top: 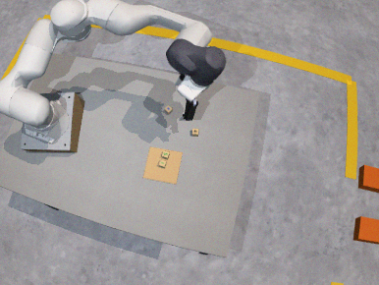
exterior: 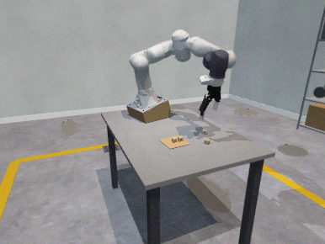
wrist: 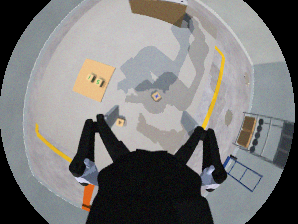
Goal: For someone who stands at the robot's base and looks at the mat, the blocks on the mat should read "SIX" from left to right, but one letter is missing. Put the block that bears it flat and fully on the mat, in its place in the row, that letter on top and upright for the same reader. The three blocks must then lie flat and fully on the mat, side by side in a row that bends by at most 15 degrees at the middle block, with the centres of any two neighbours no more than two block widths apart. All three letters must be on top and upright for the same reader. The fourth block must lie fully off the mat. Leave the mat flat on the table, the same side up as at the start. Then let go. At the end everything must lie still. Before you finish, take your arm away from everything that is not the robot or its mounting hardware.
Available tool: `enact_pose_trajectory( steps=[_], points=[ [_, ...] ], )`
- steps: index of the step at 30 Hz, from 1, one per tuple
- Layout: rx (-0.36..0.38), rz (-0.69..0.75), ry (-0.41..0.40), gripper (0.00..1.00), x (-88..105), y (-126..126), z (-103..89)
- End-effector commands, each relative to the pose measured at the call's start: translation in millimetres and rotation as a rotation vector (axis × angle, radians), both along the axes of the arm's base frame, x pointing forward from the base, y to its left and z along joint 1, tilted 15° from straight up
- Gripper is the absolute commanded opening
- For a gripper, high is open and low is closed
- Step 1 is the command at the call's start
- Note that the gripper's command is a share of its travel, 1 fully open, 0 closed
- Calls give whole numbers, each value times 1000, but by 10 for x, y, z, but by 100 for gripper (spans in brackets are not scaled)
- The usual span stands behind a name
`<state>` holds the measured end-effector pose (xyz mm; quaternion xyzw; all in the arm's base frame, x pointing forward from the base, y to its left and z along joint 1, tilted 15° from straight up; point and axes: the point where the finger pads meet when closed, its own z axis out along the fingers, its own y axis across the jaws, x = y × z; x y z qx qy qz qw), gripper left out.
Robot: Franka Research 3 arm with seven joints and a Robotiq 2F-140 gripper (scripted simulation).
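Observation:
The orange mat point(top: 169, 175) point(exterior: 178, 145) point(wrist: 83, 87) lies near the middle of the table. Two blocks stand close together on it: one point(top: 166, 154) point(exterior: 180, 138) and another point(top: 161, 163) point(exterior: 173, 139). They also show in the wrist view point(wrist: 99, 80). Two more blocks lie off the mat on the table: one point(top: 168, 109) point(exterior: 205, 131) point(wrist: 157, 96) and another point(top: 194, 132) point(exterior: 207, 141) point(wrist: 120, 121). The letters are too small to read. My gripper point(top: 189, 117) point(exterior: 209, 108) point(wrist: 150, 113) is open and empty. It hangs well above the table, between the two loose blocks.
The grey table point(top: 98, 197) point(exterior: 168, 168) bears the robot's base block point(top: 74, 123) point(exterior: 149, 113) at one end. Yellow floor tape point(top: 351, 128) runs around the table. Orange boxes point(top: 369, 178) stand on the floor, and a shelf point(exterior: 313, 84) stands to the side.

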<state>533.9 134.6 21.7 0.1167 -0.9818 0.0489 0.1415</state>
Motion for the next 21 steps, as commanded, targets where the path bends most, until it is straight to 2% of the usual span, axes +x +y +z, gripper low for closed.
enact_pose_trajectory(
  steps=[1, 10, 12, 21],
  points=[
    [38, 133, 13, 100, 45, -38, 112],
    [81, 247, 13, 100, 138, -89, 341],
    [81, 247, 13, 100, 138, -89, 341],
    [131, 385, 11, 100, 238, -159, 621]
  ],
)
